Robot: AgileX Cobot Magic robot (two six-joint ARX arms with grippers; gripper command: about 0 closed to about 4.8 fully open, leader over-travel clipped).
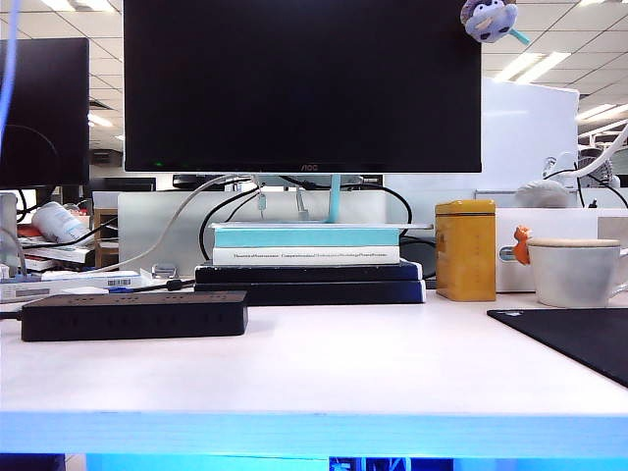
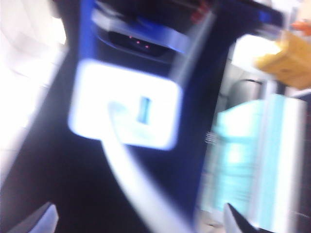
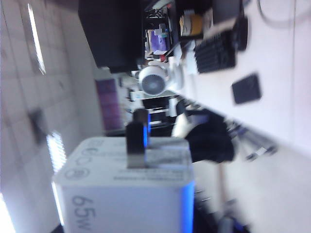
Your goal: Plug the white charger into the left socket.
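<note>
**Tabletop (image 1: pixel 343 373), nearest item first**

- White charger (image 3: pixel 126 189): marked 65W, prongs (image 3: pixel 137 138) pointing away. It is held in the air at the bottom centre of the right wrist view, with ceiling panels behind it. The right end effector pinches it, though its fingers are hidden by the block.
- Left end effector (image 2: pixel 138 224): spread wide, with one fingertip (image 2: pixel 41 221) in each lower corner of its wrist view. It faces the same white charger (image 2: pixel 126 111) with a cable, held in front of a dark body. The view is too blurred to tell more.
- Black mat (image 1: pixel 579 343): lower right of the exterior view.
- Power strip (image 1: pixel 132 314): long, black, left of frame. Its sockets face upward and can be seen only faintly from this angle.
- Beige cup (image 1: pixel 577 273) and yellow tin (image 1: pixel 465 249): right of frame.
- Teal books (image 1: pixel 306 245) on flat black boxes (image 1: pixel 309 283): centre.
- Monitor (image 1: pixel 302 83): dark, with a plush toy (image 1: pixel 489 18) on its upper right corner.
</note>
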